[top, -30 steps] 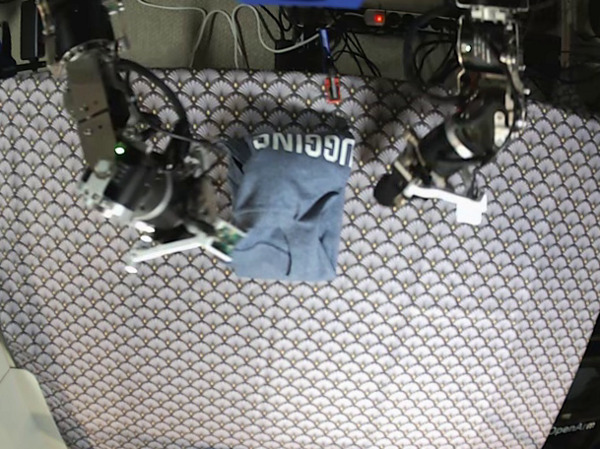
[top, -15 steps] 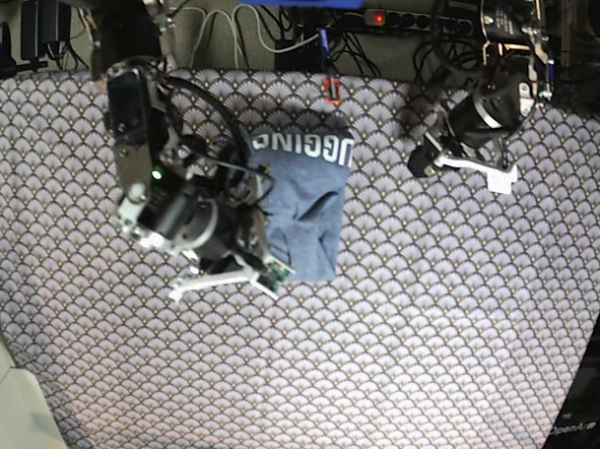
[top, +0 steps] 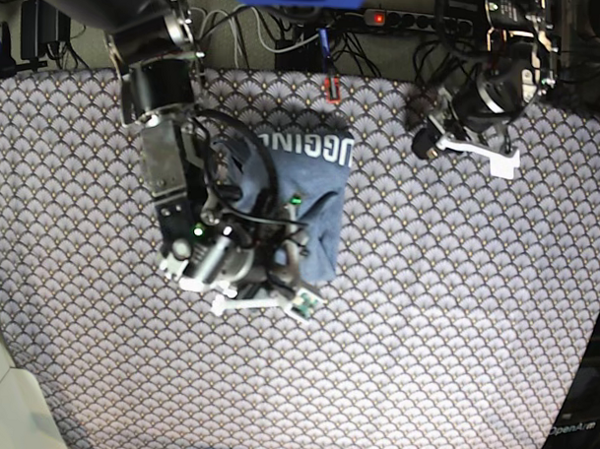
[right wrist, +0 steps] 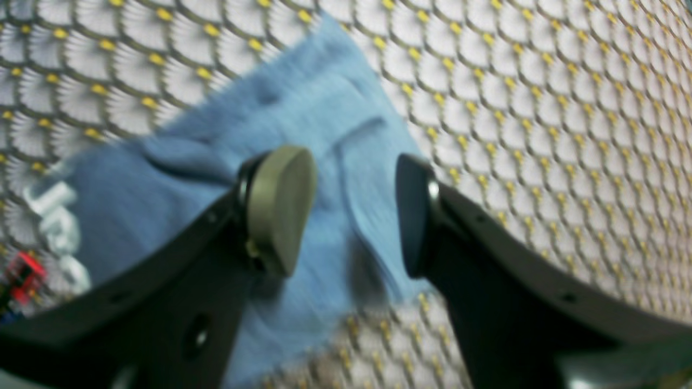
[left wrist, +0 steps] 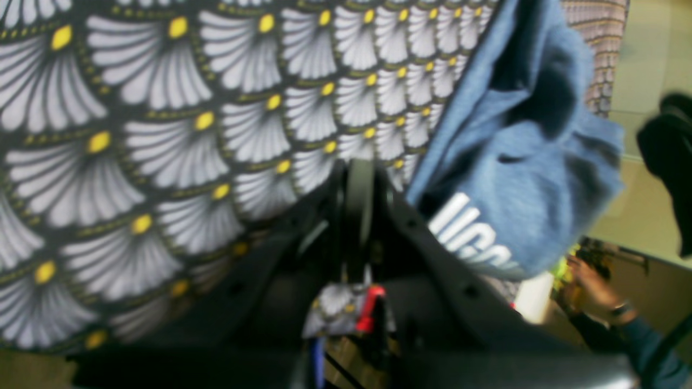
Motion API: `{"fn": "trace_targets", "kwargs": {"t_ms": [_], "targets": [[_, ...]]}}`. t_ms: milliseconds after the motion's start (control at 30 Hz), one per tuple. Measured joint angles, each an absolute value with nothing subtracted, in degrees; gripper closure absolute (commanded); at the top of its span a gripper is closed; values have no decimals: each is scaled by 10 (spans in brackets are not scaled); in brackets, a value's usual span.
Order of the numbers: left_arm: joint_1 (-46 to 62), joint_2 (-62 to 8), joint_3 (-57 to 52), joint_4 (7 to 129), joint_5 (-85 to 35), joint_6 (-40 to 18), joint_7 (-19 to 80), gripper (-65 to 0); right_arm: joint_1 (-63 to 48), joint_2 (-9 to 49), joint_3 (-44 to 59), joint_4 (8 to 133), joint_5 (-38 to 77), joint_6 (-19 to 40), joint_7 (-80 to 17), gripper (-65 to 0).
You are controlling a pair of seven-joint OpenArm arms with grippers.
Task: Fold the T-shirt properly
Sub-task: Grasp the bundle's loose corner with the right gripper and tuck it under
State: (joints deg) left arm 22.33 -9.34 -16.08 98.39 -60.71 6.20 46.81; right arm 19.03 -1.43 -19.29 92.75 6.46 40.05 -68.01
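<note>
we see a table covered by a grey scallop-patterned tablecloth (top: 454,319) with small yellow dots. lying directly on it, near the far middle, is the folded slate-blue t-shirt (top: 316,200), its white lettering along the far edge facing up.

Slate-blue T-shirt (top: 316,200), folded compact, white lettering up, on tablecloth
</note>
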Motion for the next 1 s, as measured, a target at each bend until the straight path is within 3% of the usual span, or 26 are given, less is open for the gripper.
{"fn": "trace_targets", "kwargs": {"t_ms": [533, 1000], "targets": [[231, -94, -161, 1021, -608, 62, 471, -3, 229, -15, -191, 758, 62, 401, -575, -307], [228, -94, -161, 1021, -607, 62, 471, -3, 237, 10, -190, 743, 59, 401, -527, -307]]}}
